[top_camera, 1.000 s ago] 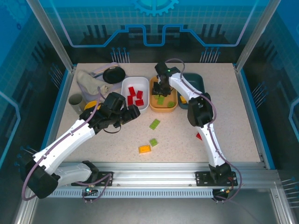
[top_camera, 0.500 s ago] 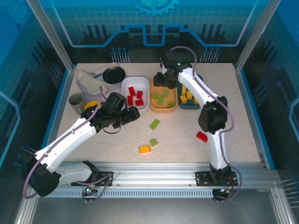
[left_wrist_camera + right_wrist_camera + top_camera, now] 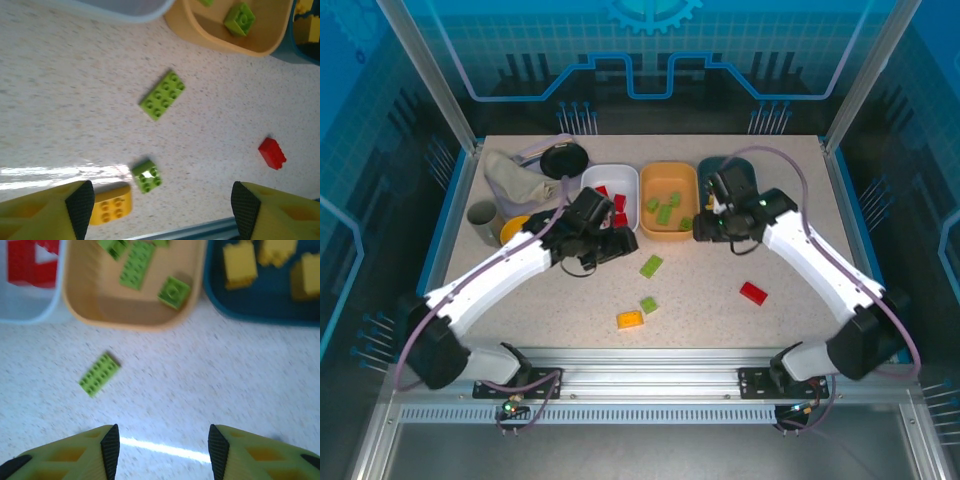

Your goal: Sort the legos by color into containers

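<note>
The left gripper (image 3: 162,202) hangs over the table with jaws apart and empty. A small green lego (image 3: 146,176) lies just ahead between its fingers, and a yellow lego (image 3: 111,205) lies beside the left one. The right gripper (image 3: 164,445), also spread and empty, hovers near the orange tray (image 3: 95,305), with a long green lego (image 3: 99,374) ahead to its left.

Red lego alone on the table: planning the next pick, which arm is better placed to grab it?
Right. The red lego lies nearer the right gripper, open and empty, on that arm's side; the left gripper is farther off.
</note>
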Motion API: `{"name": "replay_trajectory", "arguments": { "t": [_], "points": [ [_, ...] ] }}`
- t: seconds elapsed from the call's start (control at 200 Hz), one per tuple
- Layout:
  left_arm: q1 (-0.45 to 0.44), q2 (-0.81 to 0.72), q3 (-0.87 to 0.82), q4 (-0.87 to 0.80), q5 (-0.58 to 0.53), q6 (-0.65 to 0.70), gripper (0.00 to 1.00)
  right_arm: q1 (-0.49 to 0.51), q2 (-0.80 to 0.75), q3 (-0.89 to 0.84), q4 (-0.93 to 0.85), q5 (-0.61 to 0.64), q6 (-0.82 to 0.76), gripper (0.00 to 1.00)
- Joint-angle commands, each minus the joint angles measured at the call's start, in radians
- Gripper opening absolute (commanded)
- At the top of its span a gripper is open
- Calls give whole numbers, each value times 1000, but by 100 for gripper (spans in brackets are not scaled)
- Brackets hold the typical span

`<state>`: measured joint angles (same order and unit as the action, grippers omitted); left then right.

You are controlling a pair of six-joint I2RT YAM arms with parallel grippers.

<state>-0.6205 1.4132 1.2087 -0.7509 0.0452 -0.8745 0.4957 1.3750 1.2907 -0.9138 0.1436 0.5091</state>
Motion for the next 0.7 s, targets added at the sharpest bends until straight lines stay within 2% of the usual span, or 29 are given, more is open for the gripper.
{"name": "replay_trajectory", "arguments": {
  "t": [0.0, 0.2, 0.405, 0.695],
  "points": [
    [-62, 158, 130, 7, 112, -105, 75, -4, -130, -66, -43, 62, 51, 53],
    [-182, 506, 448, -57, 249, -280, 71, 6, -283, -115, -138, 89, 63, 53],
    [-258, 767, 706, -57, 335, -507, 71, 11, -392, -108, -210, 103, 61, 53],
    [-354, 983, 939, -25, 314, -795, 69, 10, -494, -100, -253, 136, 79, 53]
  ]
}}
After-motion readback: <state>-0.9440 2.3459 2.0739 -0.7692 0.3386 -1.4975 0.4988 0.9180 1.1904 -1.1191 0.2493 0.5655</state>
